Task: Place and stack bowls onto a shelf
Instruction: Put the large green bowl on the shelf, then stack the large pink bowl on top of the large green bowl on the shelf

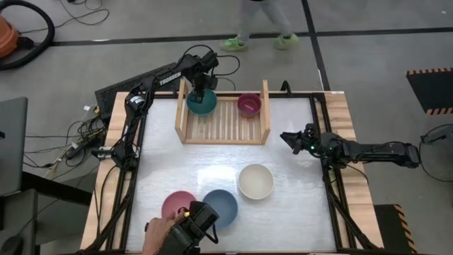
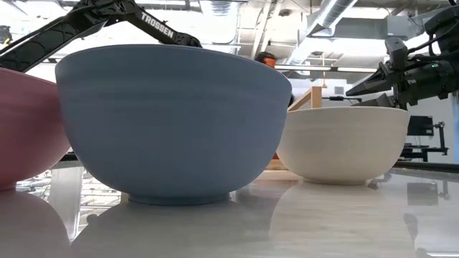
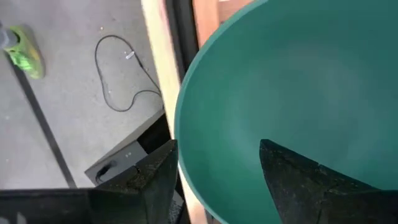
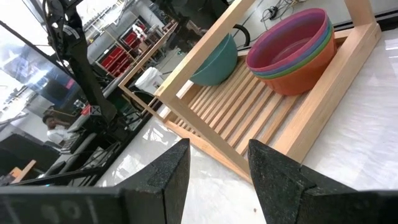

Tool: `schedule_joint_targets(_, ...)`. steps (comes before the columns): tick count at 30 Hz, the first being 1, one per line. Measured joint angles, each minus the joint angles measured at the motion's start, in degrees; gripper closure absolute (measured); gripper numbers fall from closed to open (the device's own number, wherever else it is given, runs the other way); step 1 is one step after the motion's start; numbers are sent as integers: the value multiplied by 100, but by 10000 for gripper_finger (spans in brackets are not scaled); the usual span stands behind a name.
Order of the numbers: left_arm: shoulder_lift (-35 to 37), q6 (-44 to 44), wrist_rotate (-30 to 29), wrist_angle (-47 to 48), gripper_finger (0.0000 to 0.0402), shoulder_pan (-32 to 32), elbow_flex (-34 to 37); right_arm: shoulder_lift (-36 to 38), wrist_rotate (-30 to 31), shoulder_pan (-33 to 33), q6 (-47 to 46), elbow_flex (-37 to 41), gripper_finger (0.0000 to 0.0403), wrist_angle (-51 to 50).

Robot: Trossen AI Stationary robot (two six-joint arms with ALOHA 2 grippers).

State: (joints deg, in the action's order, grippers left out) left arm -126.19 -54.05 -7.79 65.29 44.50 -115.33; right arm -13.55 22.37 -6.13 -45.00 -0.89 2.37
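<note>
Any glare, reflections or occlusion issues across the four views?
High view: a bright glare patch on the tabletop between shelf and cream bowl. Low view: blue bowl fills about half the frame and hides most of the shelf; the glossy table mirrors the bowls. Left wrist view: teal bowl dominates, slightly soft. Right wrist view: windows blown out.

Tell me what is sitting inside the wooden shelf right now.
Inside the shelf: a teal bowl at one end, the left gripper over its rim, and at the other end a stack of small bowls, magenta on top. How many lie beneath is partly hidden.
</note>
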Motion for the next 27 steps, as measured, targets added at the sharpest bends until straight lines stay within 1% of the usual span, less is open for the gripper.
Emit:
schedule_joint_targets(4,0,53,18,69,173,-64,0,1,0,0,3,0,214,0)
schedule_joint_targets(7,0,79,-216,75,155,-112,0,1,0,0,6,0,214,0)
schedule_joint_targets(11,11,75,-350,34,139,-138,-2,0,-2,0,46,0,214,0)
schedule_joint_targets(15,29,168,-610,38,134,-145,-2,1,-2,0,45,0,214,0)
schedule_joint_targets(23,440,510,-446,195,134,-240,-6,-1,-4,0,46,0,214,0)
schedule_joint_targets(27,911,938,-419,401,134,-412,-6,-1,-5,0,48,0,214,-2)
